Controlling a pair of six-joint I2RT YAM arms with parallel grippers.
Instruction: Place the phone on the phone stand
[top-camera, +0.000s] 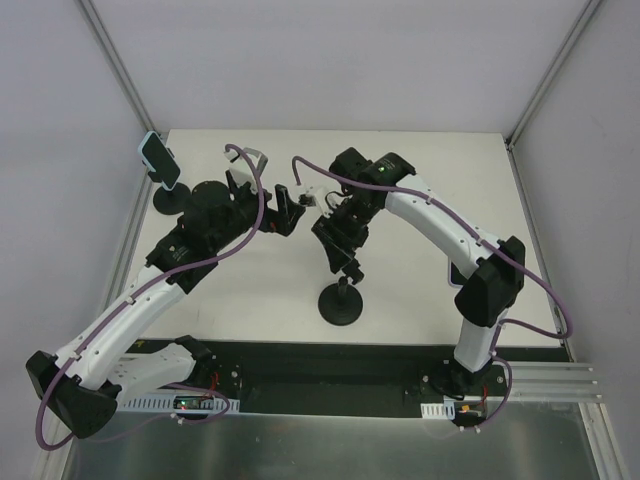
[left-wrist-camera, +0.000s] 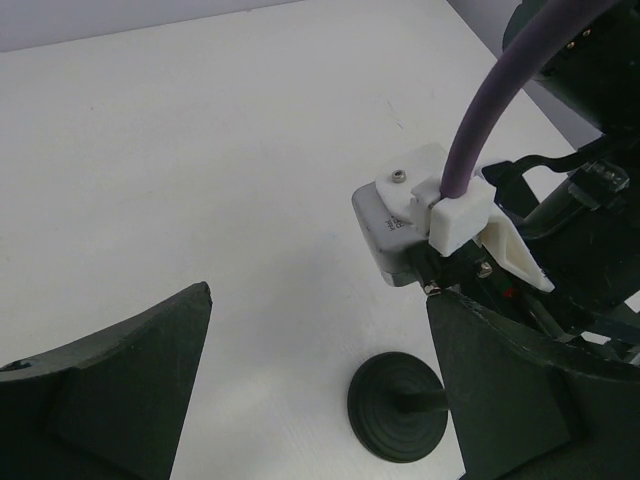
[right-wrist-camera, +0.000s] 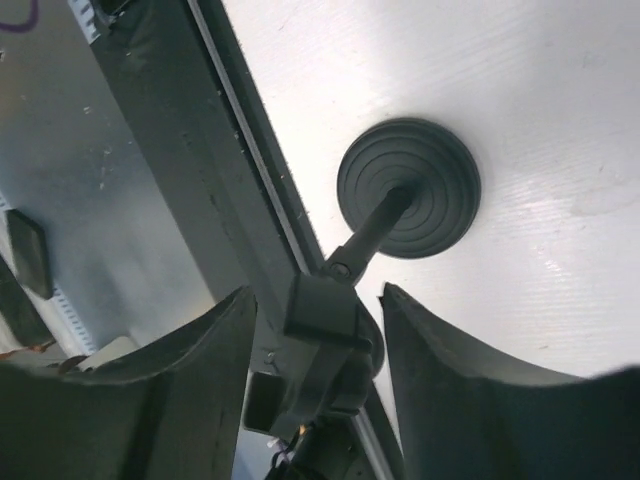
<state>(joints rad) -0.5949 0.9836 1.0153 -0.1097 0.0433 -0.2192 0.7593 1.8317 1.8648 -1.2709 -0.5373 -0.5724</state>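
Phone (top-camera: 160, 158) sits on the corner stand (top-camera: 172, 198) at the table's (top-camera: 430, 170) far-left corner, left gripper (top-camera: 285, 210) spread wide and empty mid-table, right gripper (right-wrist-camera: 320, 292) released, loosely straddling the near-edge stand's (top-camera: 341, 303) head, probably to adjust it.

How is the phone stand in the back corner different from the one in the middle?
The corner stand carries a phone; the middle stand carries none. The right gripper straddles the middle stand's top; no gripper is at the corner stand. Both are black with round bases.
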